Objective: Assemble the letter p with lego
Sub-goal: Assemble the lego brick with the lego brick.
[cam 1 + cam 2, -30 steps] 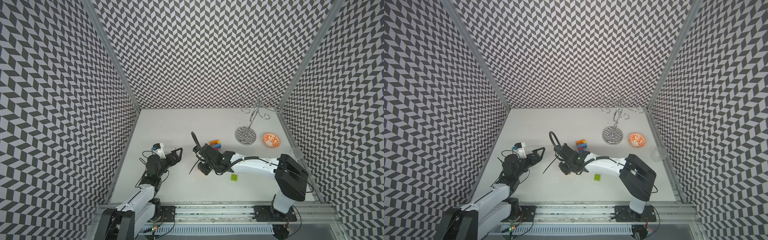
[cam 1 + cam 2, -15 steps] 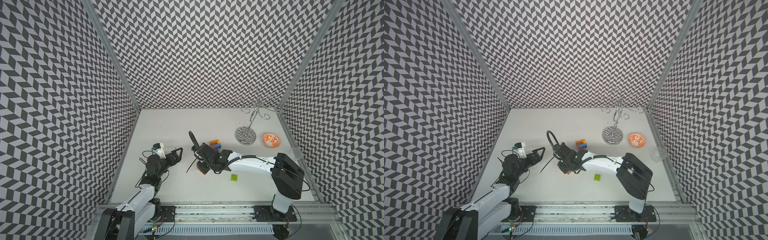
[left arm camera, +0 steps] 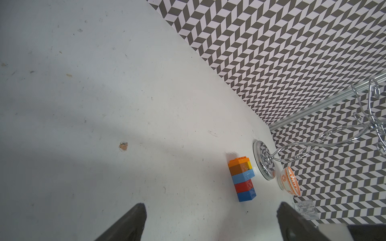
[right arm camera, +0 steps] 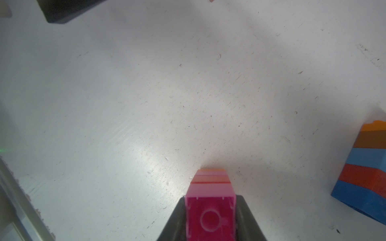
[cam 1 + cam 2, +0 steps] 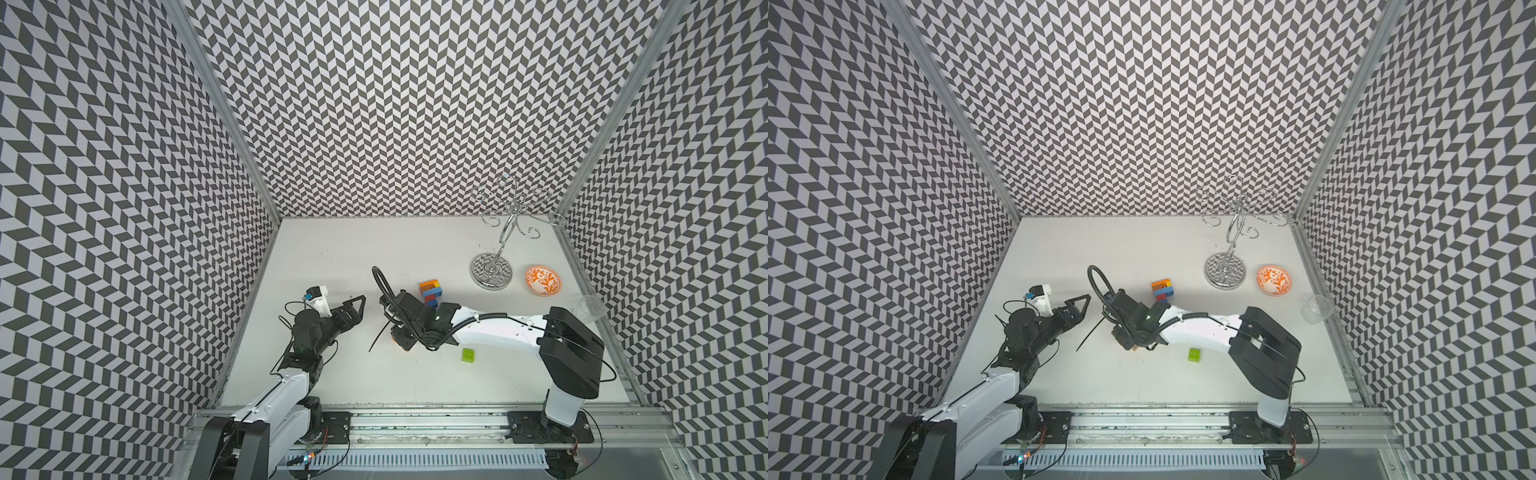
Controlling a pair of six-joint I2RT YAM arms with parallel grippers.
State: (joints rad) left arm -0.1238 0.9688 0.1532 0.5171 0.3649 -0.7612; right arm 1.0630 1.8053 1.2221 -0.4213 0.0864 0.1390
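While the right claw point(image 4: 210, 201) is clamped on a pink-and-orange lego piece point(image 4: 208, 186), its two dark fingers point(image 4: 177, 217) press the piece's opposite sides. The hollow pink underside faces the wrist camera, and thin orange and pink layers lie at the far end, beyond the fingertips. Whether that far end touches the white surface point(image 4: 146, 94) cannot be told. In a top view only an orange sliver of the piece point(image 5: 405, 348) shows under the claw.

The left claw point(image 5: 358, 305) stands fully apart and holds nothing. It hangs clear of the surface and points toward the right claw, with open surface between the two.

A five-layer lego stack point(image 5: 431, 293) of orange, brown, light blue, red and blue lies on its side near the right claw, off to one flank and untouched. From the left claw it lies ahead point(image 3: 242, 180), well beyond the fingertips.

A lime lego brick point(image 5: 468, 355) rests on the surface behind the right claw, beside that arm's white forearm.

Farther past the stack from both claws stand a wire stand point(image 5: 492, 272), an orange-patterned bowl point(image 5: 542, 280) and a clear cup point(image 5: 590, 307).
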